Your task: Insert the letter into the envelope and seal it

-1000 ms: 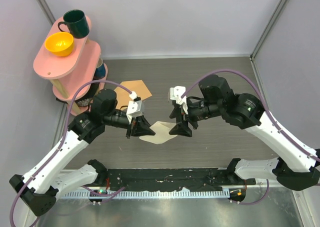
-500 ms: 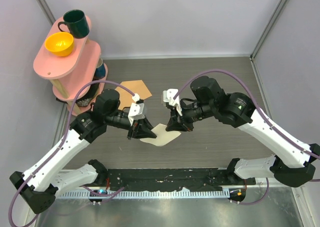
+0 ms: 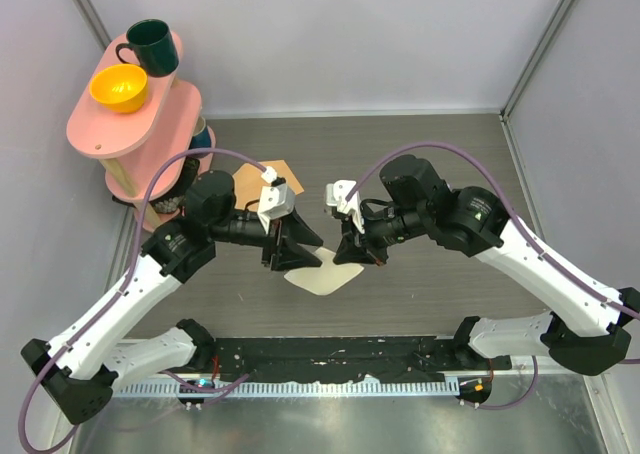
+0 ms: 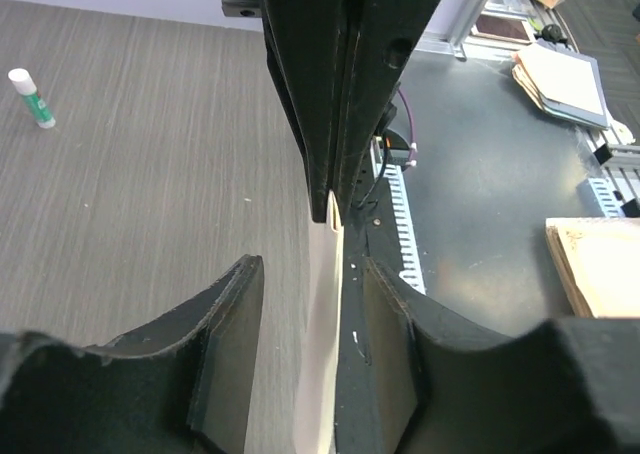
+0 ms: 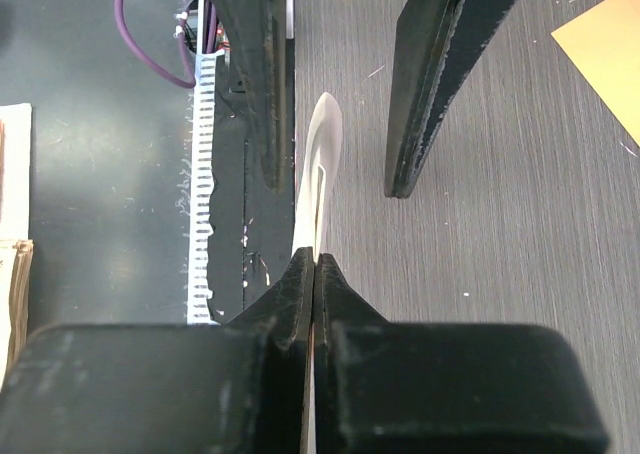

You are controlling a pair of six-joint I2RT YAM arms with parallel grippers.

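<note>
The pale cream letter [image 3: 322,275] hangs high over the table between both arms. My right gripper [image 3: 357,256] is shut on its right edge; in the right wrist view the jaws [image 5: 315,262] pinch the sheet [image 5: 320,159] edge-on. My left gripper [image 3: 297,254] is open around the letter's left end. In the left wrist view the sheet [image 4: 325,364] stands between the spread jaws [image 4: 312,274], nearer the right pad [image 4: 385,324]. The tan envelope [image 3: 248,181] lies flat behind the left wrist, partly hidden; its corner [image 5: 605,39] shows in the right wrist view.
A pink three-tier shelf [image 3: 140,124] at the back left carries a green mug [image 3: 150,46] and a yellow bowl [image 3: 118,87]. A small glue stick [image 4: 30,97] lies on the table. A black rail [image 3: 330,356] runs along the near edge.
The right gripper moved in to the letter's right edge and closed on it. The left jaws, earlier shut on the letter, have spread apart.
</note>
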